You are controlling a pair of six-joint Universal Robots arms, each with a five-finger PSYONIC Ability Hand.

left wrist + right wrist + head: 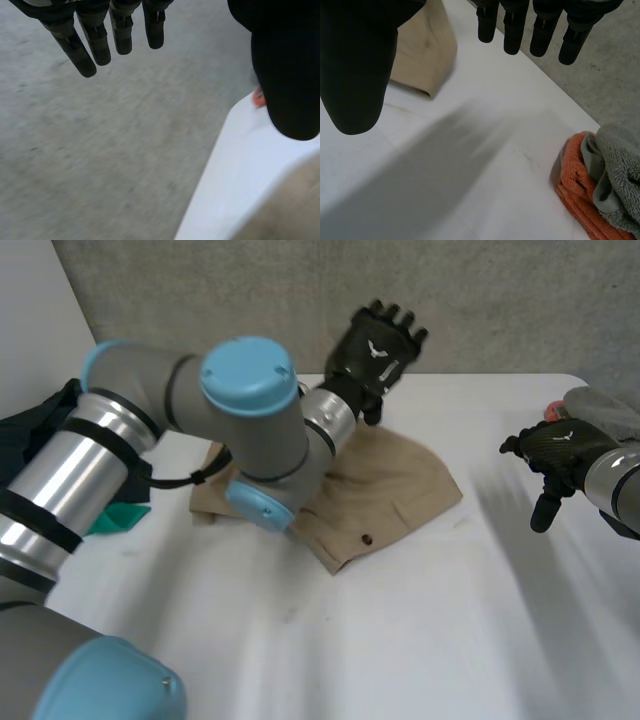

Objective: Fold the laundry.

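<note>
**White worktop, beige garment lying free, both hands empty**

White worktop (400,640) stands before a grey background surface.

1. Task item: the beige garment (390,490) lies loosely bunched on the far half of the worktop, with a dark button (367,538) near its near edge. The left arm (250,410) crosses above its left part.
2. Left hand (378,350): raised over the far edge of the worktop, beyond the garment and clear of it. In the left wrist view the fingers (95,40) are straight and spread, holding nothing.
3. Right hand (555,455): above the right side of the worktop, well apart from the garment. In the right wrist view the fingers (545,25) are straight and hold nothing.
4. Other items: a grey towel (620,170) lies on an orange towel (580,195) at the right edge of the worktop. A green cloth (118,518) and a dark cloth (20,435) lie at the left.
</note>
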